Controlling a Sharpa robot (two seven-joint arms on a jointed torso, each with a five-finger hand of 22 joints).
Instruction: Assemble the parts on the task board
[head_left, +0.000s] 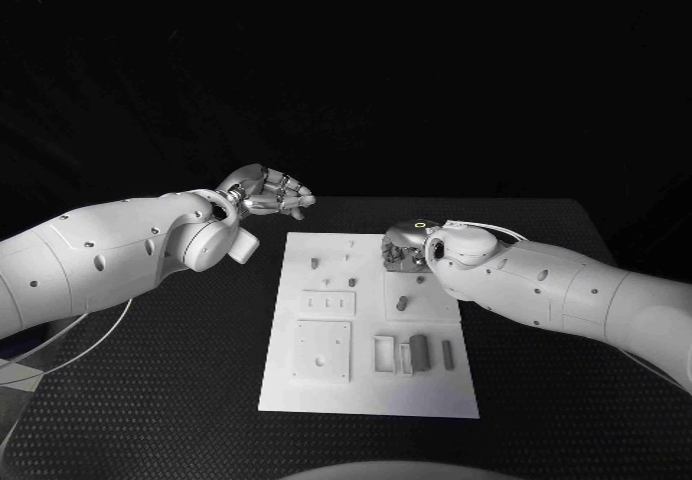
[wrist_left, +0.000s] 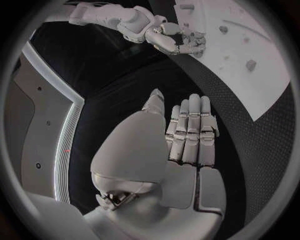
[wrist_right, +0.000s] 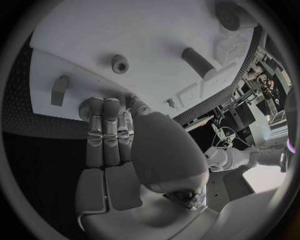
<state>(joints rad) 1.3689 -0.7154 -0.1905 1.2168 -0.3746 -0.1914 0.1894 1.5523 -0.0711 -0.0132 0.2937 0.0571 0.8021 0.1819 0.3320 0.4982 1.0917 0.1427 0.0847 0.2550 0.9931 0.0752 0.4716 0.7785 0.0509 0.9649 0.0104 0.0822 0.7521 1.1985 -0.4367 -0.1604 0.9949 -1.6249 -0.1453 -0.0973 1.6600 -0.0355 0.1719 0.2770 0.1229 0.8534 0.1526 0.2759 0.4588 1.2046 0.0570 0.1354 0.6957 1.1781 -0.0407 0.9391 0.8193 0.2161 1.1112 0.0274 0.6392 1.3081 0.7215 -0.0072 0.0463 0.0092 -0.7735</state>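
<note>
Black textured table (head_left: 577, 400), dark backdrop behind, dim room

Black table (head_left: 173, 390), textured surface. One white task board (head_left: 368, 385) is laid flat at its middle, long side running away from the robot.

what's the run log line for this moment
left hand: partly open, off board | right hand: fingers at far edge of task board, grasp unclear | grey parts: on board

left robot hand (wrist_left: 187, 137) fingers partly curled, empty | right robot hand (wrist_left: 178, 40) on task board (wrist_left: 250, 35)
</note>
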